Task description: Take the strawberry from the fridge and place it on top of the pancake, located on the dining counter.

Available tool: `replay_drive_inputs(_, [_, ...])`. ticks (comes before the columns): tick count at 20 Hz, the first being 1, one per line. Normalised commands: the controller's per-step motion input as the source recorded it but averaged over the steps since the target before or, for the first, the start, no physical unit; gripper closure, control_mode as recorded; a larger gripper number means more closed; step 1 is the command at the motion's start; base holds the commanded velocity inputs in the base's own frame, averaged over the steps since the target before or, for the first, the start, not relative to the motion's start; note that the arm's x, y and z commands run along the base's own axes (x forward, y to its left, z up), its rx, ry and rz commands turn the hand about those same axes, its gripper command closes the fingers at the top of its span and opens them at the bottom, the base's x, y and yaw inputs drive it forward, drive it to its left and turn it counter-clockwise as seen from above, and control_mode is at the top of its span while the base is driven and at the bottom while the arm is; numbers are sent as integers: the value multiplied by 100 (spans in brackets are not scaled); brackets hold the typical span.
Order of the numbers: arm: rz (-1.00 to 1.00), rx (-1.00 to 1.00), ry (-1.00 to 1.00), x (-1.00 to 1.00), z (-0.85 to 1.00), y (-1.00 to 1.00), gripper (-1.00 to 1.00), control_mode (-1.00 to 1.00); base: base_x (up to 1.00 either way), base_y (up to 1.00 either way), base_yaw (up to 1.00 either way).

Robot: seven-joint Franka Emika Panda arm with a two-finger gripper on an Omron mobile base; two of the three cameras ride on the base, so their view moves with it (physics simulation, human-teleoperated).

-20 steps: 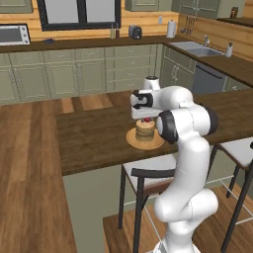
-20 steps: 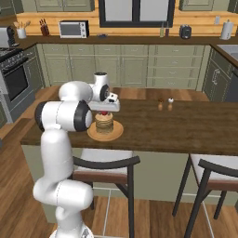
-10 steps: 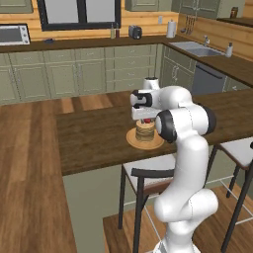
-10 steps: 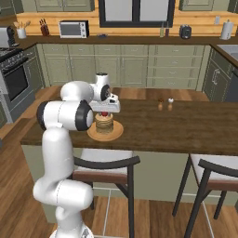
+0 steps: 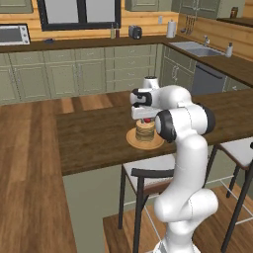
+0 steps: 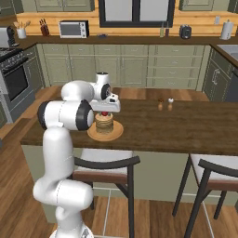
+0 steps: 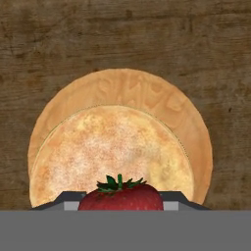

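Gripper (image 7: pixel 121 205) pinches small bright red strawberry (image 7: pixel 121 197), hanging directly over tan-brown stacked pancake (image 7: pixel 110 152) on round tan plate (image 7: pixel 193 120), dark wood dining counter (image 7: pixel 59 44); centred apparently for a clean drop.

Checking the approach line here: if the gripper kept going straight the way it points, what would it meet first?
The gripper, shut on the strawberry, points down at the pancake; the berry would likely touch its top first. The gap is hard to judge.
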Motion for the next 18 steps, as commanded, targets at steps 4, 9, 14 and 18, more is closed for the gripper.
replay_drive_inputs(4, [0,0,2,0,0,0,100,-100,0,0,0])
replay_drive_inputs(9, [0,0,2,-5,0,1,100,-100,0,0,0])
replay_drive_inputs(14, [0,0,0,-2,0,1,100,-100,0,0,0])
replay_drive_inputs(18, [0,0,0,0,0,13,100,-100,0,0,0])
